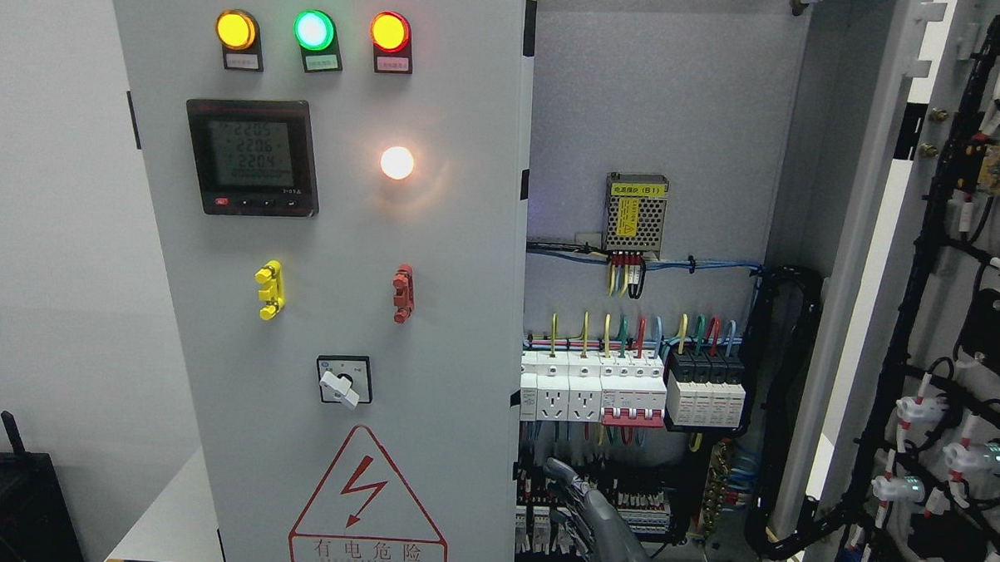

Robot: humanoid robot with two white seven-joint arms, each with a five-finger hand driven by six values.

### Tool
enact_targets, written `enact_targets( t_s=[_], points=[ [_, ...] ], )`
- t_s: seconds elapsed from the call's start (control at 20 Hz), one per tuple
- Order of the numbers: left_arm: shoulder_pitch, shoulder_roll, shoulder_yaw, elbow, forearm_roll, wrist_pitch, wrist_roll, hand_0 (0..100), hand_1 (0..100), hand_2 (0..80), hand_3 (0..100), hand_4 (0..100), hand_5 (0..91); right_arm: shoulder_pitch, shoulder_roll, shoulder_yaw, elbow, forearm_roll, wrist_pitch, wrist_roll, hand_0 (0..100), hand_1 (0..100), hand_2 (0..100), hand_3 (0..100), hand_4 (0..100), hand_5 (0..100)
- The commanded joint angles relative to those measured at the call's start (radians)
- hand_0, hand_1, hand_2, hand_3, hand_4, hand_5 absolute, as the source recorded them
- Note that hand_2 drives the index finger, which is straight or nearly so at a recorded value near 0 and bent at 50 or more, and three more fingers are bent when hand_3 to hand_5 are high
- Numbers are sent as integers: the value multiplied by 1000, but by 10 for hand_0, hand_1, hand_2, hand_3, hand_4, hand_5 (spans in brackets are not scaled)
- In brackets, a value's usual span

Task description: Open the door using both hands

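Nearest thing: 1 robot hand [584,504] at the bottom edge, just right of centre, grey fingers pointing up-left in front of the lower terminal rows. The arm rises from the bottom edge near the middle, but it is my right. Fingers look loosely extended and hold nothing, though the view is too dark to be sure. No other hand in view.

It sits just inside the gap next to the left door's [341,309] free edge, probably because that edge is the only purchase for pulling the leaf outward.

Left door is closed or nearly so, facing the camera: grey panel with 3 pilot lamps [312,30] (amber, green, red), a digital meter [251,157], 1 lit white lamp, a rotary selector [344,381] and a red shock-warning triangle [369,501].

Right door [947,330] is swung wide open at far right, its wired inner face towards us.

Behind: cabinet backplate [656,112] with a small power supply [635,212] and a breaker row [629,389].

My read: half done, left leaf remains.
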Motion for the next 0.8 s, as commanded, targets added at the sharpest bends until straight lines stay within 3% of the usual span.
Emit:
enact_targets(
  t_s=[0.0, 0.75],
  points=[
    [3, 0, -2, -1, -28, 1, 0, 0, 0, 0, 0, 30, 0, -30, 1, 17, 49, -34, 15, 1, 0, 0, 0, 0, 0, 0],
    [3, 0, -2, -1, -28, 1, 0, 0, 0, 0, 0, 30, 0, -96, 4, 48, 47, -35, 51, 1, 0, 0, 0, 0, 0, 0]
  ],
)
